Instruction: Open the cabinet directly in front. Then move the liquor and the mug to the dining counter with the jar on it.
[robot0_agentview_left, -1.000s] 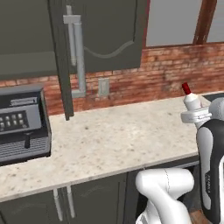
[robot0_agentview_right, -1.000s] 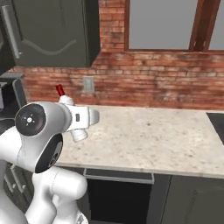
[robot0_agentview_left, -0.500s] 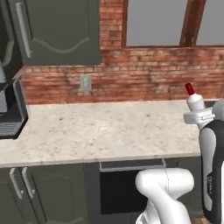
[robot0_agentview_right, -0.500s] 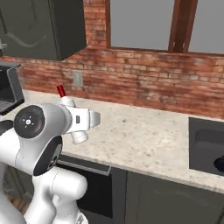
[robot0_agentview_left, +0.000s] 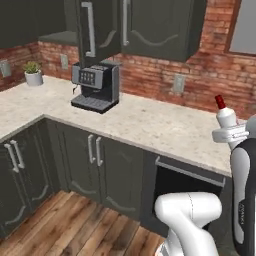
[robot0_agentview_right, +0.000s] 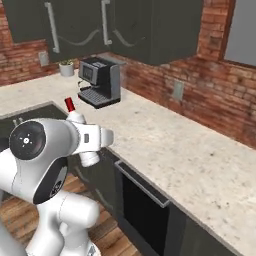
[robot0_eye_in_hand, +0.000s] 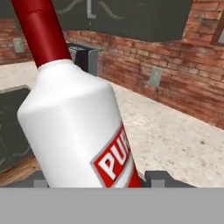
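Observation:
The liquor (robot0_eye_in_hand: 74, 127), a white bottle with a red cap and a red label, stands upright between my gripper's (robot0_eye_in_hand: 98, 180) fingers, which are shut on its body. From the base, the liquor (robot0_agentview_left: 225, 116) rises above my wrist at the right, off the worktop, and the liquor (robot0_agentview_right: 73, 114) appears beside my shoulder. The cabinet (robot0_agentview_left: 150, 30) hangs above the worktop, and its left door (robot0_agentview_left: 95, 30) swings outward. The cabinet (robot0_agentview_right: 125, 25) is far off to my upper left. The mug, the jar and the dining counter are out of view.
A dark coffee machine (robot0_agentview_left: 95, 85) stands on the beige worktop (robot0_agentview_left: 150, 125) against the brick wall. A small potted plant (robot0_agentview_left: 33, 73) sits in the left corner. Dark base cabinets (robot0_agentview_left: 95, 165) and an oven front (robot0_agentview_left: 185, 185) line the worktop above a wooden floor (robot0_agentview_left: 90, 235).
The whole scene has shifted, so the base has moved and turned: the worktop is farther off and the corner and floor have come into sight. The liquor stays in my grip.

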